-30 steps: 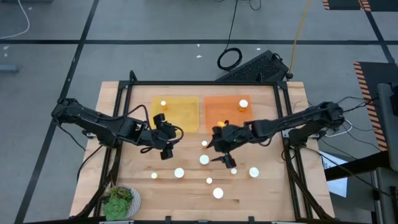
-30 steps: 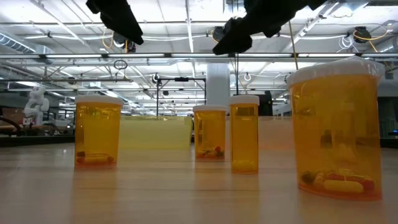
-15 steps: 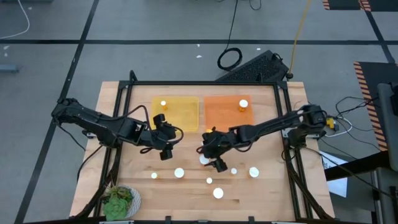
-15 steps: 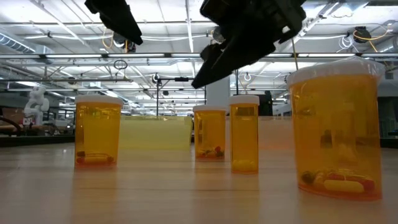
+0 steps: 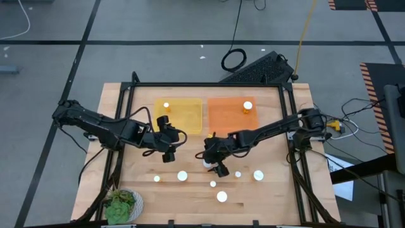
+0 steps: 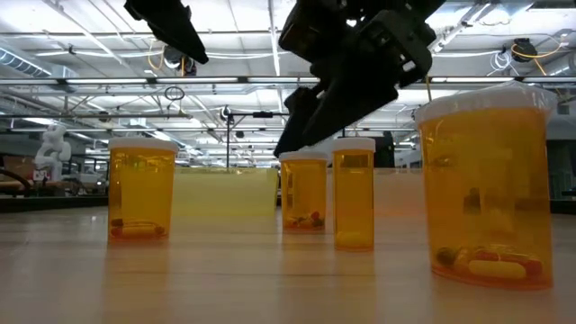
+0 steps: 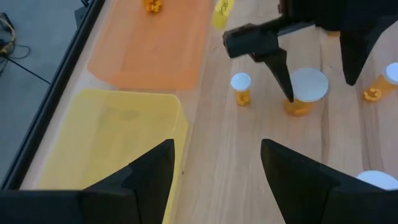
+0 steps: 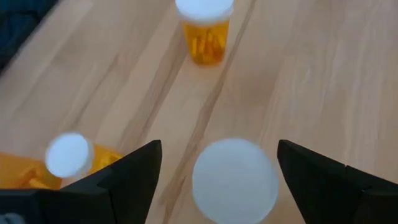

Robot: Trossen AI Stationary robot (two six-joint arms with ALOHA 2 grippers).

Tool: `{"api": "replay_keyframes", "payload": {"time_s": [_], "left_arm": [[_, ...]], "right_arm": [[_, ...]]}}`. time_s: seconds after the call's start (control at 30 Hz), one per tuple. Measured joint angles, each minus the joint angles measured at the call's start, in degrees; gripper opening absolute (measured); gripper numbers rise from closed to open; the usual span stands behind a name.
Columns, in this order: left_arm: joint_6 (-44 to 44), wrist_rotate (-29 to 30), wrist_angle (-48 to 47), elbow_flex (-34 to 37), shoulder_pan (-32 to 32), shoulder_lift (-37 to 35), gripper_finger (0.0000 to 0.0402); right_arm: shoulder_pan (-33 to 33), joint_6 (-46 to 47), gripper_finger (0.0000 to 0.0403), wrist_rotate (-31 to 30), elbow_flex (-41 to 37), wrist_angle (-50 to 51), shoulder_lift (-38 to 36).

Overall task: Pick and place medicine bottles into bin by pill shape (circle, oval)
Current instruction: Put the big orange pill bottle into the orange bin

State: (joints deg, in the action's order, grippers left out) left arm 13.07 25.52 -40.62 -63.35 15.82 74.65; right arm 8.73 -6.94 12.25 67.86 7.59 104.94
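Now the right gripper, jaws spread wide and empty, is hanging directly over a wide-capped medicine bottle on the counter, having come mostly downward over the last second. A narrower bottle is standing just ahead of it. Judging by that, a descent to grasp is coming. Meanwhile the left gripper is waiting open and empty beside the yellow bin.

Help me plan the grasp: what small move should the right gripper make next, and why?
Probably lower straight down, then close. The right gripper is open, its fingers either side of a wide-capped bottle seen from above, but apparently not yet down around it. The left gripper waits near the yellow bin.
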Motion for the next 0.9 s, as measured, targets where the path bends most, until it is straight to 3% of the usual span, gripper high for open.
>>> {"api": "replay_keyframes", "payload": {"time_s": [0.47,0.9], "left_arm": [[-0.38,0.02,-0.02,0.00,-0.42,0.00,0.0243],[-0.47,0.02,-0.02,0.00,-0.42,0.00,0.0243]], "right_arm": [[-0.84,-3.02,0.0311,0.00,-0.09,0.07,1.82],[-1.25,-3.79,0.0228,0.04,-0.09,0.80,1.57]]}}
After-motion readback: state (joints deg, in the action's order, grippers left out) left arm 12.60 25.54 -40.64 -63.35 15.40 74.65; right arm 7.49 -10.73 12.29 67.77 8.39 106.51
